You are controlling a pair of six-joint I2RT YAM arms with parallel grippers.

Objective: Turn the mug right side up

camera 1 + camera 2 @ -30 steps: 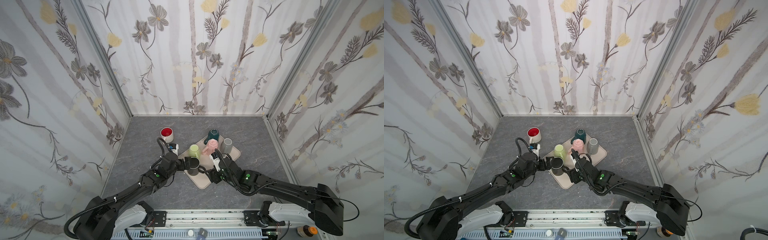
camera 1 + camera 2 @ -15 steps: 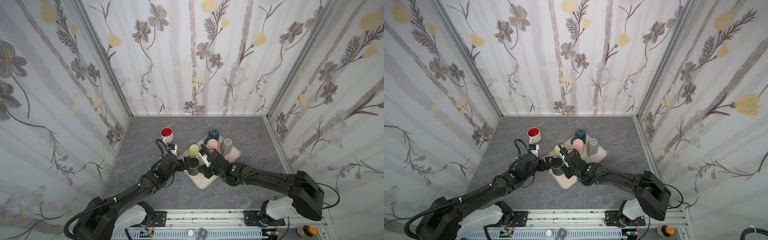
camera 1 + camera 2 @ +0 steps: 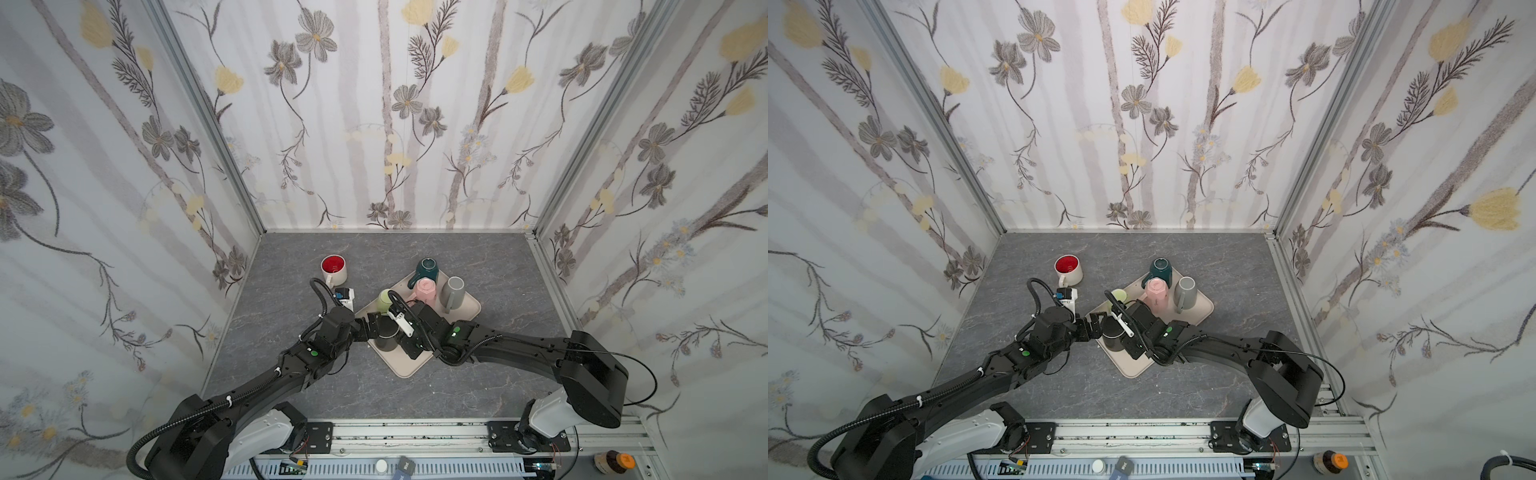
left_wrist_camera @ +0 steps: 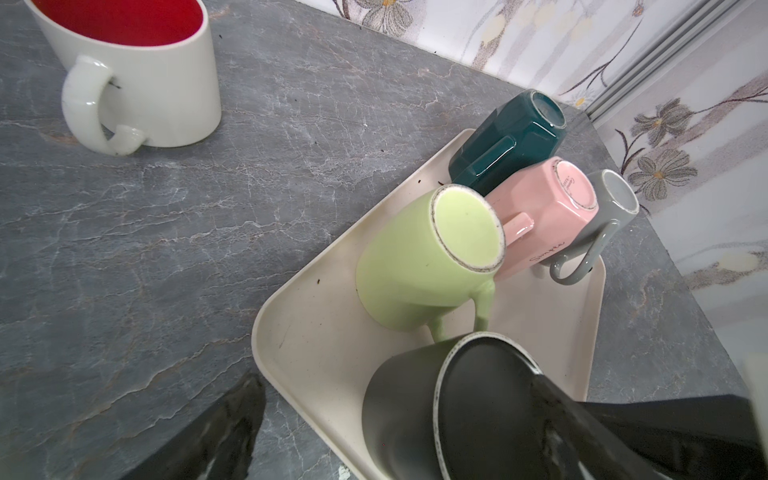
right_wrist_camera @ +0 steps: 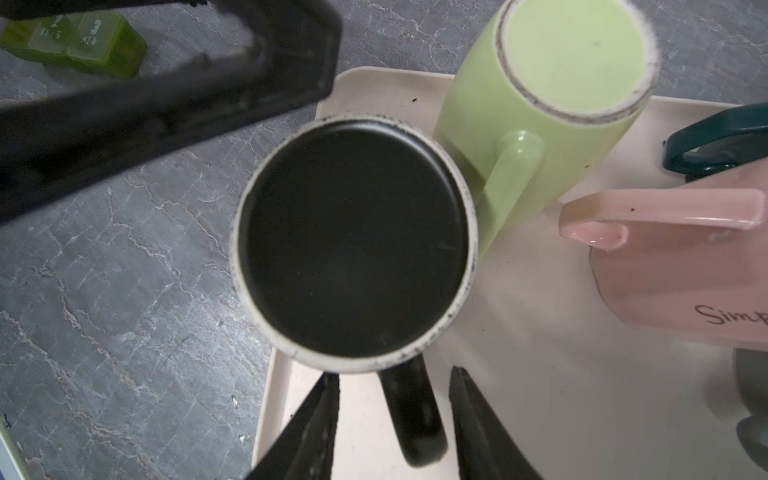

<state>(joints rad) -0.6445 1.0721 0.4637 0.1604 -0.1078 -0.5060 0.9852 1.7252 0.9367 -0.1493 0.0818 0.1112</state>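
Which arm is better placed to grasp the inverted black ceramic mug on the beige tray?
Probably right: the right gripper straddles the handle of the black mug; the left gripper is open near its body.

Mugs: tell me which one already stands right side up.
The white mug with the red inside, alone on the table beyond the tray, mouth up. The five on the tray all show their bases.
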